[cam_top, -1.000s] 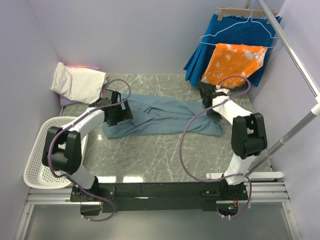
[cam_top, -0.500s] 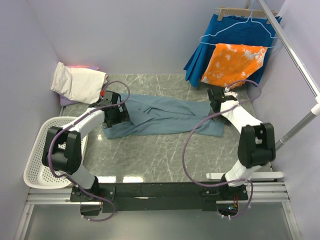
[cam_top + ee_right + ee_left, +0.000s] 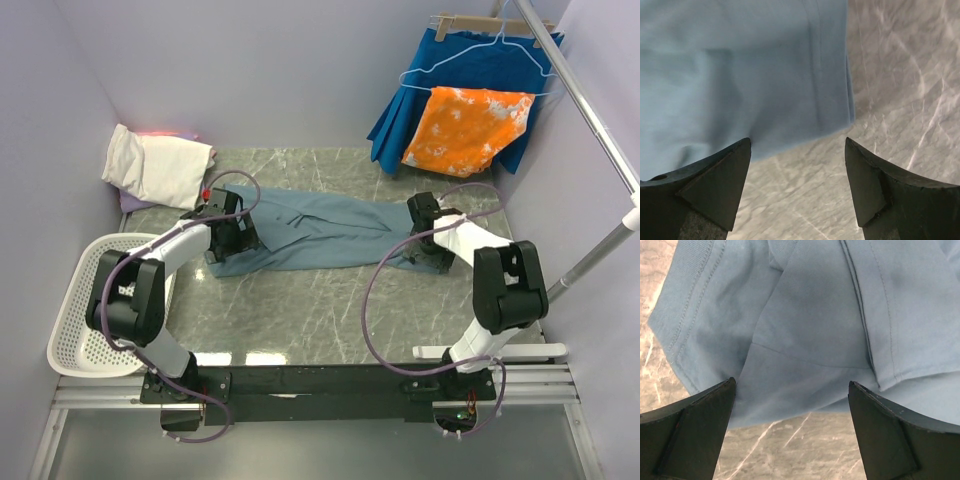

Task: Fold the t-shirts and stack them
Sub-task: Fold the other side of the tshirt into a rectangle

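A dusty blue-grey t-shirt [image 3: 320,232] lies spread left to right across the marble table [image 3: 300,310], loosely folded lengthwise. My left gripper [image 3: 232,240] hovers open over its left end; the left wrist view has the shirt's sleeve and hem [image 3: 810,315] between the open fingers [image 3: 791,382]. My right gripper [image 3: 432,246] is open over the shirt's right near corner, and the right wrist view has the hem corner [image 3: 740,75] just beyond the open fingers [image 3: 797,141]. A cream-white folded t-shirt [image 3: 160,165] lies at the back left on a lavender one [image 3: 130,203].
A white slatted basket [image 3: 75,330] sits at the table's left edge beside the left arm. An orange-and-white cloth [image 3: 465,125] and a royal-blue pleated garment [image 3: 470,70] hang at the back right. A metal rail [image 3: 590,110] slants along the right wall.
The right gripper has opened and come from the shirt's far right end toward its near right corner. The left gripper has shifted slightly left, still open.
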Available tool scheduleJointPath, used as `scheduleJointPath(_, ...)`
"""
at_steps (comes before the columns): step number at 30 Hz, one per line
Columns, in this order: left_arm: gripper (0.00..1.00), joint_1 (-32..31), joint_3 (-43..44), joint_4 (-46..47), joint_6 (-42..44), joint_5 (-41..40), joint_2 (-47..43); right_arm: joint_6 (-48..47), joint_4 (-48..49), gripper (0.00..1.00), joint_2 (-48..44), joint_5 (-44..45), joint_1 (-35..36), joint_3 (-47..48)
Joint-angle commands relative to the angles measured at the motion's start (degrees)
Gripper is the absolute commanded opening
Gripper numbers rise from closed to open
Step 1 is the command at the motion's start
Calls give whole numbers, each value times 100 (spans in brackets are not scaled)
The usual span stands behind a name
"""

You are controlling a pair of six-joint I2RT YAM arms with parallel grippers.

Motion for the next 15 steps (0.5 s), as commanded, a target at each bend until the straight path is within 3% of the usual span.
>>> scheduleJointPath(1,99,24,-46,249,-27,-169,144,41,-42,82,220,244,11,-52)
scheduleJointPath(15,100,498,-107,-32,281,-819,407,-460,-1544,81,1398,1184,72,695)
